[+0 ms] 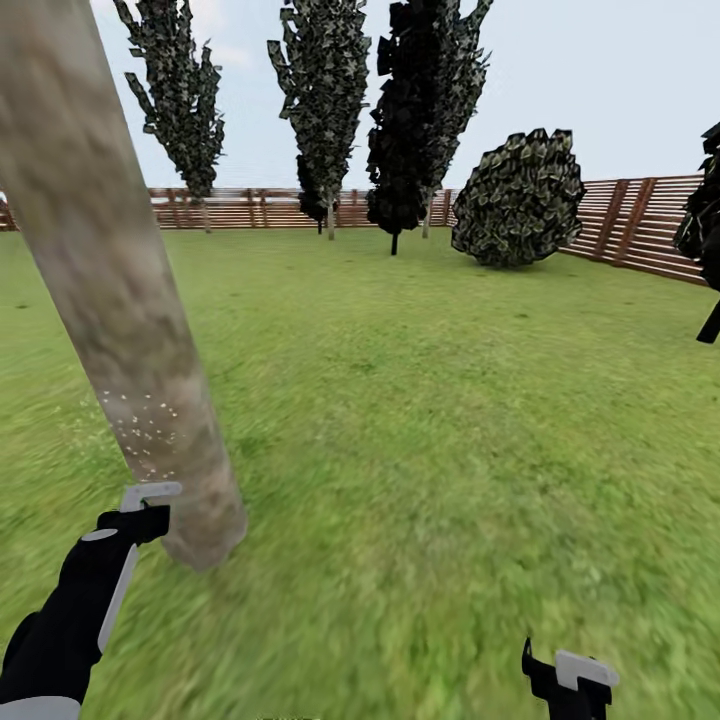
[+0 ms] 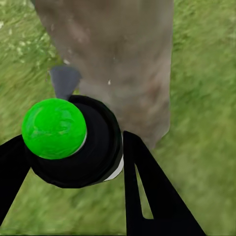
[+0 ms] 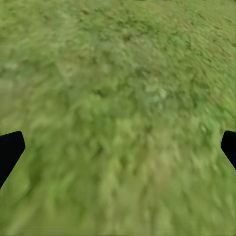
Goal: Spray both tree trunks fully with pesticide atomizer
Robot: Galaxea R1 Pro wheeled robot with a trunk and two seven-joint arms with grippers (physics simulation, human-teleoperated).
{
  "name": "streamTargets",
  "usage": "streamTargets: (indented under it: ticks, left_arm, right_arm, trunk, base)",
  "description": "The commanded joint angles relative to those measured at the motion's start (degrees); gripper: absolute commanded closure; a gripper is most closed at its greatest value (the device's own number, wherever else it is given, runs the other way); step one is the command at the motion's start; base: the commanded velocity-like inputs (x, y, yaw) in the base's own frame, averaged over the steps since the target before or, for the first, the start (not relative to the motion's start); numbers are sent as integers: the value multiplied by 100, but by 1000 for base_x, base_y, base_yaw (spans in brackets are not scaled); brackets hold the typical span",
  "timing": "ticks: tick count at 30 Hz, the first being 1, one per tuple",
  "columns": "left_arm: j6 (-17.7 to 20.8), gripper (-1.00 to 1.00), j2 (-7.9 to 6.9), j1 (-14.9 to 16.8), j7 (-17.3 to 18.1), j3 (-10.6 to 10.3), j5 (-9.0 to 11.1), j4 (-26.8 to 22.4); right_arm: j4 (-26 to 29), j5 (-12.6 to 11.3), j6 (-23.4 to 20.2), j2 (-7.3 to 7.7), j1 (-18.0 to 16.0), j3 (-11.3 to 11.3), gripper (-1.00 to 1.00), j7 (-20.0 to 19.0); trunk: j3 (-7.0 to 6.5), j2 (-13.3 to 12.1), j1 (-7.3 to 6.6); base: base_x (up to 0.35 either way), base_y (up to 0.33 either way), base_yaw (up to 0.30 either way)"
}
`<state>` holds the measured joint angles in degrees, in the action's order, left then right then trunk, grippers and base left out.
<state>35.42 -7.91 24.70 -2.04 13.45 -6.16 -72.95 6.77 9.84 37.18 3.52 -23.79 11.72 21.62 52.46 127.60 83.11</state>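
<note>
A thick grey-brown tree trunk [image 1: 120, 300] rises at the left of the head view and stands close ahead in the left wrist view as the same trunk [image 2: 118, 64]. White specks of pesticide [image 1: 145, 425] dot its lower part. My left gripper [image 1: 140, 512] sits just beside the trunk's base. In the left wrist view the left gripper [image 2: 69, 162] is shut on the pesticide atomizer [image 2: 73, 142], a black body with a green cap [image 2: 53, 128] and a grey nozzle [image 2: 64, 81] pointing at the trunk. My right gripper [image 1: 570, 680] hangs low at the right, and the right gripper [image 3: 118, 147] stands open over grass.
Green lawn [image 1: 430, 400] stretches ahead to a brown slat fence [image 1: 630, 225]. Several thin dark columnar trees [image 1: 325, 100] and a round shrub [image 1: 520, 200] stand at the back. Another dark tree [image 1: 705, 230] is at the right edge.
</note>
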Motion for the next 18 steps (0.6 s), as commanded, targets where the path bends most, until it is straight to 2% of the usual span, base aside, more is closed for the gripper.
streamTargets:
  ticks: [1,10,15,18]
  left_arm:
    - [0,100,0,0,-4,0,3,0]
    - [0,100,0,0,-7,-7,18,0]
    - [0,100,0,0,-7,-3,18,0]
    - [0,100,0,0,-7,-3,18,0]
  right_arm:
    - [0,0,0,0,1,0,-100,0]
    - [0,0,0,0,3,-1,-100,0]
    - [0,0,0,0,3,1,-100,0]
    - [0,0,0,0,-1,3,-100,0]
  trunk:
    - [0,0,0]
    - [0,0,0]
    - [0,0,0]
    - [0,0,0]
  base:
    - [2,-272,277]
    - [13,-272,277]
    - [170,-240,275]
    - [235,-196,78]
